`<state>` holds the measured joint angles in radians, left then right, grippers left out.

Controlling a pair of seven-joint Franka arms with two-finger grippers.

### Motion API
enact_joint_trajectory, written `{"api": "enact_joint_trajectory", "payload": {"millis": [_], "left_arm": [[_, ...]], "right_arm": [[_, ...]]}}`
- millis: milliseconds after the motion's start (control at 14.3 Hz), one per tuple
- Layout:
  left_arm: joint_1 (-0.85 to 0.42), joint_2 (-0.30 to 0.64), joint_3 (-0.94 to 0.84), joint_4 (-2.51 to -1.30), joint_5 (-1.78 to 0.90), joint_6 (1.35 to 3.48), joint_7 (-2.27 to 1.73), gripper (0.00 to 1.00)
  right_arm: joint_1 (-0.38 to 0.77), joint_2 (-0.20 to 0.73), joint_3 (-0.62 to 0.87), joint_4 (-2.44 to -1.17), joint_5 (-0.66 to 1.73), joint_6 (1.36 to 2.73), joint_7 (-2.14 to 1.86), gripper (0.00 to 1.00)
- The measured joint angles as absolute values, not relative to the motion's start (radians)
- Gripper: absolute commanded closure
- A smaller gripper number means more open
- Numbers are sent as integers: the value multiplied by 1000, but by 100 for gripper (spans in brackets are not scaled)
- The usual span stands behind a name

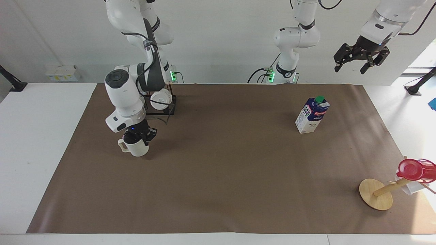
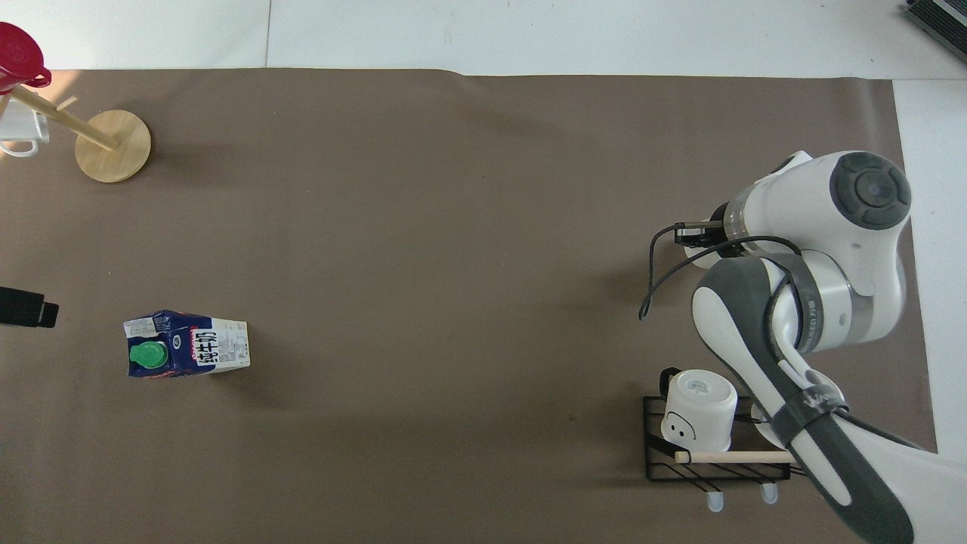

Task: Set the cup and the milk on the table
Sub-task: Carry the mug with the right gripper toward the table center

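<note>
The table (image 1: 218, 204) was big, with brown paper on top; the milk (image 1: 312, 115), at three o'clock in the facing view, stood tall and probably tippy, so its flat sides looked best to hold; the cup (image 1: 137, 148), at nine o'clock, looked hard, smooth and breakable; the right gripper (image 1: 138, 139) was clamped on its rim; the left gripper (image 1: 357, 63) hung apart, waiting.

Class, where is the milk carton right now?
The milk carton stands upright on the brown paper sheet toward the left arm's end, nearer the robots than the wooden mug tree.
</note>
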<state>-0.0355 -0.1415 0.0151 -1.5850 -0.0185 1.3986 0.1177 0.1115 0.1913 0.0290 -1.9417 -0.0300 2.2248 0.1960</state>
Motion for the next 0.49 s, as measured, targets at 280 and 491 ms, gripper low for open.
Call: {"api": "enact_joint_trajectory", "payload": {"millis": [280, 491], "left_arm": [[-35, -141, 15, -1585, -18, 1399, 118, 0], [-35, -141, 15, -1585, -18, 1399, 118, 0]], "right_arm": [[213, 196, 31, -1885, -30, 2164, 306, 100], [307, 205, 31, -1825, -30, 2102, 406, 100]]}}
